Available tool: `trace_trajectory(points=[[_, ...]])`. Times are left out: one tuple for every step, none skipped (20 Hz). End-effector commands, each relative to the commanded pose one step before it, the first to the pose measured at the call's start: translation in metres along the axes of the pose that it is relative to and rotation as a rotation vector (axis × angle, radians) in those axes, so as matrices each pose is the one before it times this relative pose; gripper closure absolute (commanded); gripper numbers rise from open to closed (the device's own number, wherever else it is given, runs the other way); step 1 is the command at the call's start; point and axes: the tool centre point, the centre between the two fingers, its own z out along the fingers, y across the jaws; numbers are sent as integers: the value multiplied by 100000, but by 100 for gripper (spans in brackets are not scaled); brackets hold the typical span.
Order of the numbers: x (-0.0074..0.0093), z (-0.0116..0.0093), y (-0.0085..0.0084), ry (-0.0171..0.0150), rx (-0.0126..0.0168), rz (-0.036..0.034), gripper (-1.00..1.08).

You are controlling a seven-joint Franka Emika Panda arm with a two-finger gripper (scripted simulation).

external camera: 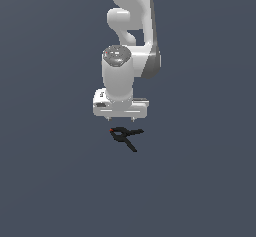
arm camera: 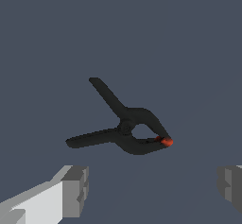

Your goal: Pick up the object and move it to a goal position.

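Gripper [external camera: 120, 118] poised just above black spring clamp [external camera: 125, 136] on grey desk [external camera: 50, 181], jaws spread wide and empty, clamp's red tip toward 9 o'clock.

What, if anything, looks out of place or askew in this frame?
Nothing stands out. The black spring clamp lies flat on the plain surface, handles splayed, red tip intact. The gripper hangs just above it with its jaws wide apart, touching nothing.
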Motion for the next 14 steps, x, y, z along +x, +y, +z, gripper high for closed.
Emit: trace_trajectory(points=[[0, 0, 1, 0, 0, 0, -92], [24, -28, -44, 83, 16, -49, -92], [71, -81, -125, 242, 51, -140, -92], [115, -130, -202, 390, 83, -225, -92], [158, -179, -280, 539, 116, -311, -92], [201, -228, -356, 684, 151, -392, -92], [240, -275, -428, 822, 186, -468, -92], [226, -258, -403, 771, 179, -434, -92], [178, -204, -319, 608, 144, -338, -92], [130, -151, -234, 447, 108, -245, -92], [83, -93, -147, 279, 68, -149, -92], [35, -42, -63, 121, 30, -60, -92], [-12, 22, 28, -57, -14, 36, -92], [-52, 51, 86, -161, -40, 77, -92]])
